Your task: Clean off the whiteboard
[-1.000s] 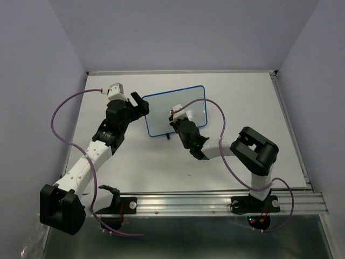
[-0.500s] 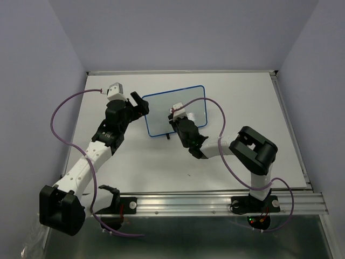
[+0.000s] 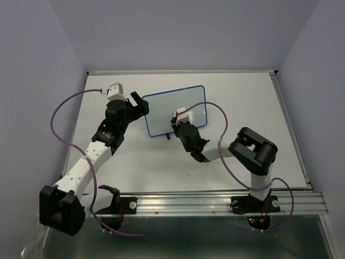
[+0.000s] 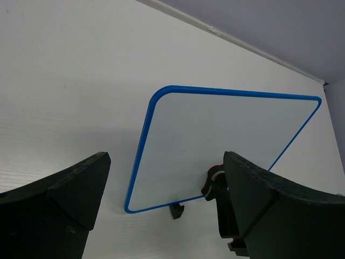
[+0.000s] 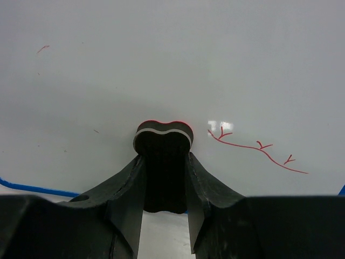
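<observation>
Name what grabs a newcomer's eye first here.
The blue-framed whiteboard stands mid-table, nearly clean. The right gripper clamps a black eraser against it, with a thin red branching line just right of it in the wrist view. The left gripper gapes open at the board's left edge.

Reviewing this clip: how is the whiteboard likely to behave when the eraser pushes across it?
Probably light and stiff: the whiteboard is a thin flat panel in a slim blue frame. It may slide or tilt under pressure, since it sits on a small black foot and nothing visibly clamps it.
</observation>
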